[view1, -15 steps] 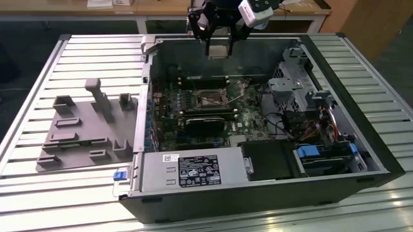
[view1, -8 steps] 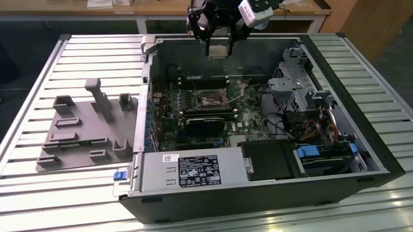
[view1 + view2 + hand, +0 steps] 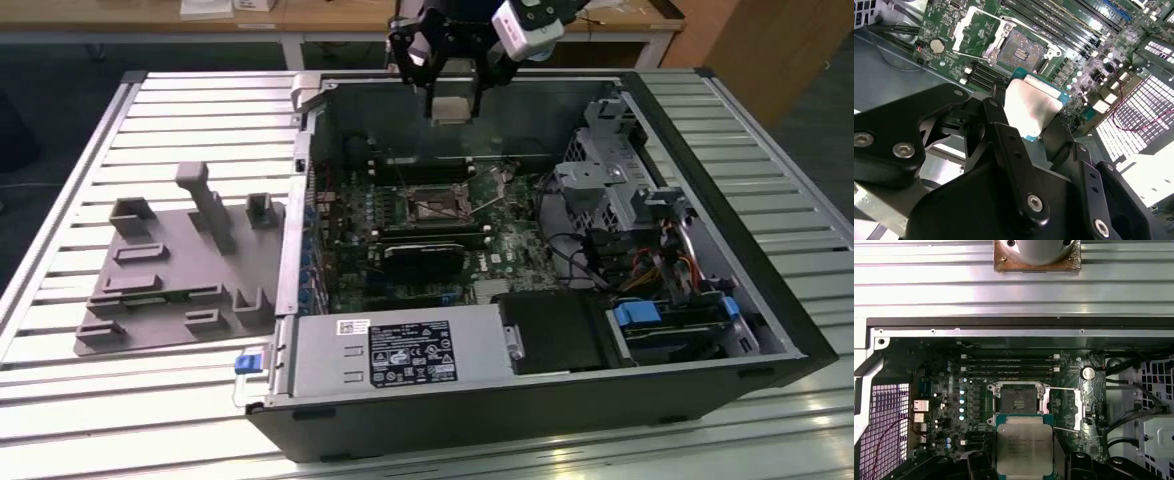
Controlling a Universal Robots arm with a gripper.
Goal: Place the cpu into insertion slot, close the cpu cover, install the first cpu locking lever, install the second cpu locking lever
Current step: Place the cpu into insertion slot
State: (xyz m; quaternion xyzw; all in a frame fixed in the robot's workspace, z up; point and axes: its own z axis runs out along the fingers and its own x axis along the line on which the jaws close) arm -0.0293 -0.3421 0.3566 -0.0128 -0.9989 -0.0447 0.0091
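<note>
Slatted table [image 3: 134,430], jaws clasp cpu [image 3: 451,102], first wrist view: insertion slot [image 3: 1017,398] open

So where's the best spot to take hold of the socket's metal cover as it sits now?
Probably the rail farthest from the socket. The cover is a thin frame, swung open beside the socket and seemingly hinged on the socket side. That leaves the far rail as the free end. Come from the outer side and pinch that rail through the cut-out. The tool is shut on the chip.
</note>
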